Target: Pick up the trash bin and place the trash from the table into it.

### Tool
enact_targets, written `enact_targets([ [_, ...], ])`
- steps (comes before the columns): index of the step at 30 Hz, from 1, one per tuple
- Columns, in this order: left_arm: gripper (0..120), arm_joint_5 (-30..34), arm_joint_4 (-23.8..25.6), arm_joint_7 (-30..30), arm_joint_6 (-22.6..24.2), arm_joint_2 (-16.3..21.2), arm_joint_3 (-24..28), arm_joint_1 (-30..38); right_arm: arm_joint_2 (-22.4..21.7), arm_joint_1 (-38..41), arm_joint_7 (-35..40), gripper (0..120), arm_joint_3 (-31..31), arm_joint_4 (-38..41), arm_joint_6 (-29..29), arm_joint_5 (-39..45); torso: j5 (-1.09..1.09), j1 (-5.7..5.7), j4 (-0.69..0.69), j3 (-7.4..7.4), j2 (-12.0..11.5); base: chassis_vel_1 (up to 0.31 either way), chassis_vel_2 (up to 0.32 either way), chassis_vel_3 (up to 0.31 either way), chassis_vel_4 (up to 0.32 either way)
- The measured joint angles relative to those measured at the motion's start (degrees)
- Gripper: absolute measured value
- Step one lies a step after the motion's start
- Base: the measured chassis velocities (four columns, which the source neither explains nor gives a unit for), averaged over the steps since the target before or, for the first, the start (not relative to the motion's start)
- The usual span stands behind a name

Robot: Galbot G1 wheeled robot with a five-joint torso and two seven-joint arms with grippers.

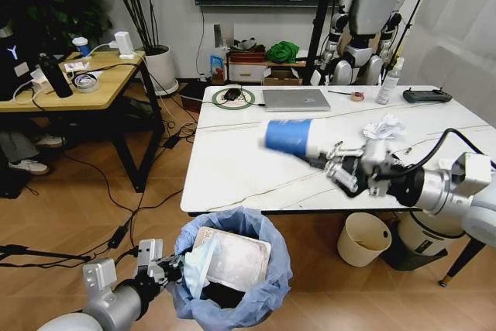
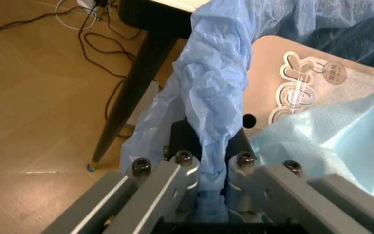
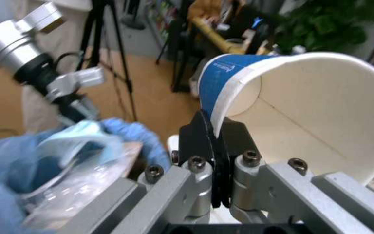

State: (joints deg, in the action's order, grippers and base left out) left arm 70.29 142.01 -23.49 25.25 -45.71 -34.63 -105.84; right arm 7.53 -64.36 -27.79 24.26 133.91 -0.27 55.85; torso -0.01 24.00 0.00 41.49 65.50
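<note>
The right gripper (image 1: 335,162) pinches the blue paper cup (image 1: 291,137); its white writing is too blurry to read. The left gripper (image 1: 165,271) clamps the trash bin (image 1: 267,288) rim at 9 o'clock.

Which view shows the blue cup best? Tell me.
The head view: the blue paper cup shows whole, held sideways over the table by the right gripper. The right wrist view shows its open mouth close up.

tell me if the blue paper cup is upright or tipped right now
Tipped. The blue paper cup lies sideways in the air above the table, pinched at its rim by the right gripper.
</note>
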Motion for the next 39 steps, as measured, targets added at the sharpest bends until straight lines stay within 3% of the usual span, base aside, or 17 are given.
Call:
enact_targets([
  [6, 0, 0.90, -0.13, 0.67, -0.54, 0.88, -0.27, 0.17, -2.46, 4.97, 0.82, 0, -5.22, 3.29, -3.65, -0.23, 0.01, 0.00, 0.00, 0.00, 0.00, 0.000, 0.000, 0.000, 0.000],
  [13, 0, 1.61, -0.79, 3.69, -3.59, 3.55, 0.79, -0.08, -4.53, 8.31, 2.05, 0, -5.85, 5.77, -4.15, 2.91, 0.00, 0.00, 0.00, 0.00, 0.00, 0.000, 0.000, 0.000, 0.000],
  [26, 0, 7.42, -1.67, 4.29, -4.03, 9.88, 3.71, 8.46, -3.41, 5.10, 1.17, 0, -5.83, 7.66, -4.06, 2.74, 0.00, 0.00, 0.00, 0.00, 0.00, 0.000, 0.000, 0.000, 0.000],
  [33, 0, 9.47, -2.31, 4.10, -3.59, 10.19, 5.81, 13.30, -2.37, 2.78, 2.22, 0, -7.89, 7.60, -6.26, 0.76, 0.01, 0.00, -0.01, 0.00, 0.00, 0.000, 0.000, 0.000, 0.000],
  [39, 0, 9.69, -2.26, 3.97, -3.34, 9.98, 5.79, 13.03, -1.91, 2.45, 2.20, 0, -8.10, 5.15, -6.32, 0.47, 0.01, 0.00, 0.00, 0.00, -0.01, 0.000, 0.000, 0.000, 0.000],
])
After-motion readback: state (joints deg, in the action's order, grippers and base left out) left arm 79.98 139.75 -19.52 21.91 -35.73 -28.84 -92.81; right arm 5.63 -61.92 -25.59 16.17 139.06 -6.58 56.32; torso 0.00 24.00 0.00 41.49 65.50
